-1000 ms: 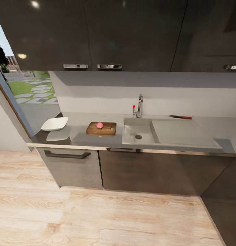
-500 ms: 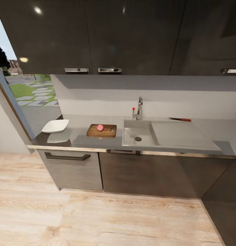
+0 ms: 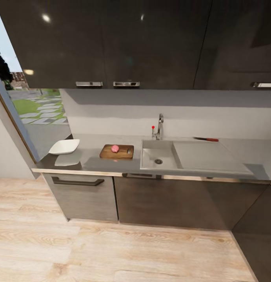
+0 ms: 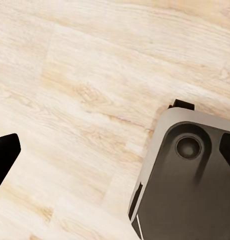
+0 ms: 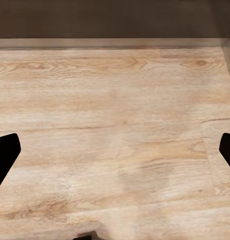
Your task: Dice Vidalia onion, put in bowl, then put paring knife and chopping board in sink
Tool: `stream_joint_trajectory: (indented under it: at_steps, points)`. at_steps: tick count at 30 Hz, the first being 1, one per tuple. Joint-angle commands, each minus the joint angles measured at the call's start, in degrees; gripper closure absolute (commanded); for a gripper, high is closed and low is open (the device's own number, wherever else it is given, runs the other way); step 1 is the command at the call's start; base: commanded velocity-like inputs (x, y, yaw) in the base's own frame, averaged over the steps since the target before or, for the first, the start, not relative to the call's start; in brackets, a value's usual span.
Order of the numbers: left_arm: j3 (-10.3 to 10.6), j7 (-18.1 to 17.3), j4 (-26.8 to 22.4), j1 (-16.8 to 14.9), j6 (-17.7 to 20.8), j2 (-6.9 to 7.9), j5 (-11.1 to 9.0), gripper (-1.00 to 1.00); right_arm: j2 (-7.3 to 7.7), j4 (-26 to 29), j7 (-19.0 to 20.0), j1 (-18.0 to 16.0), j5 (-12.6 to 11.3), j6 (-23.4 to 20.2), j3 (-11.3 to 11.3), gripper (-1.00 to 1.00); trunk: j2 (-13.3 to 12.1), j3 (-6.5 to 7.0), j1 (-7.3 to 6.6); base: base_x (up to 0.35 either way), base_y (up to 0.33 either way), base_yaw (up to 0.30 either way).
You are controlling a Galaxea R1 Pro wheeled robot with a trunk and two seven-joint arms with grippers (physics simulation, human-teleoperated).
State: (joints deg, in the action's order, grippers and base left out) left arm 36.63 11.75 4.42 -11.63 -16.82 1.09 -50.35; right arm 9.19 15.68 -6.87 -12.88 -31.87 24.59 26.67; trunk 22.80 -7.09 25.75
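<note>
In the head view the pink-red Vidalia onion rests on the brown chopping board, which lies on the grey countertop just left of the sink. The sink basin holds nothing but its drain. Behind the drainboard, near the wall, lies the red-handled paring knife. At the counter's left end stands the white bowl. My left gripper and right gripper both hang open over the wooden floor, well away from the counter, with nothing between their fingers.
Dark wall cabinets hang above the counter and dark base cabinets stand below it. A chrome tap with a red knob rises behind the basin. Pale wood floor stretches before the units. My dark base shows in the left wrist view.
The whole head picture has shifted: the counter sits a little lower and smaller, so the camera moved. The onion, board, knife and bowl keep their places.
</note>
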Motion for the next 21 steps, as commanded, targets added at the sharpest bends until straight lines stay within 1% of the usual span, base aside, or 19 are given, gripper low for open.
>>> stream_joint_trajectory:
  at_steps: [1, 12, 21]
  points:
    - [0.34, 0.12, 0.12, -0.06, -0.15, -0.03, -0.10, -1.00, 0.04, 0.05, -0.43, -0.04, -0.21, 0.08, 0.49, -1.00, 0.11, -0.09, 0.03, 0.000, 0.000, 0.000]
    - [0.36, 0.12, 0.12, -0.06, -0.14, -0.03, -0.10, -1.00, 0.04, 0.05, -0.43, -0.04, -0.24, 0.09, 0.49, -1.00, 0.11, -0.01, 0.03, 0.000, 0.000, -0.007]
    - [0.35, 0.12, 0.13, -0.06, -0.15, -0.03, -0.10, -1.00, 0.04, 0.05, -0.43, -0.04, -0.22, 0.09, 0.49, -1.00, 0.11, 0.28, 0.03, 0.000, 0.000, -0.163]
